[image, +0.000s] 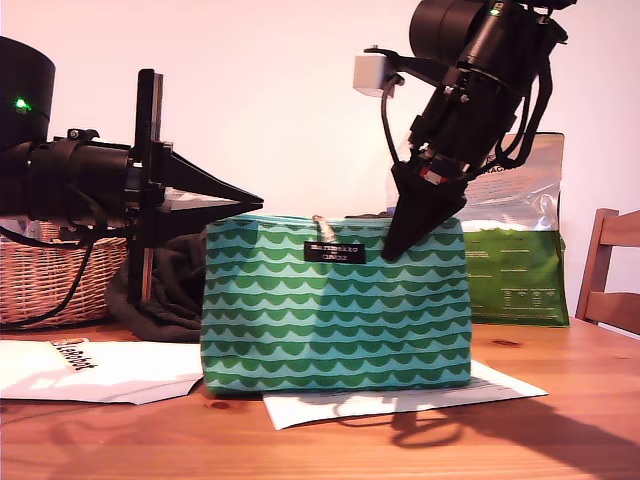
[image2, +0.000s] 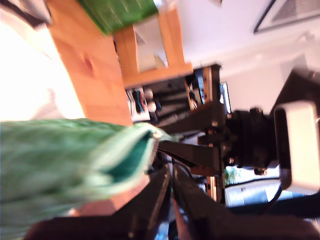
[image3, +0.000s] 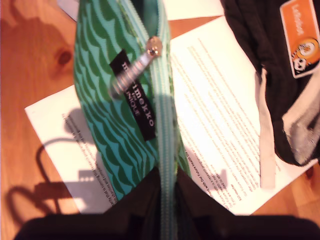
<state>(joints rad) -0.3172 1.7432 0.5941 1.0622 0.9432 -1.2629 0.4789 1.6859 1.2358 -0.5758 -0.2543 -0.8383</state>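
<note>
On the wooden table (image: 560, 420), the green wave-patterned fabric pouch (image: 335, 320) runs left-right in the exterior view; my second gripper (image: 393, 248) pinches its zipped right end, my first gripper (image: 254, 200), jaws together and empty, hovers off its left end.

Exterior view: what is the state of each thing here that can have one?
Green pouch, upright on a paper sheet.
Zipper, partly open; shut over the exterior view's right half.
My second hand, shut on the pouch's top edge.
My first hand, shut, holding nothing, beside the open end.
</note>
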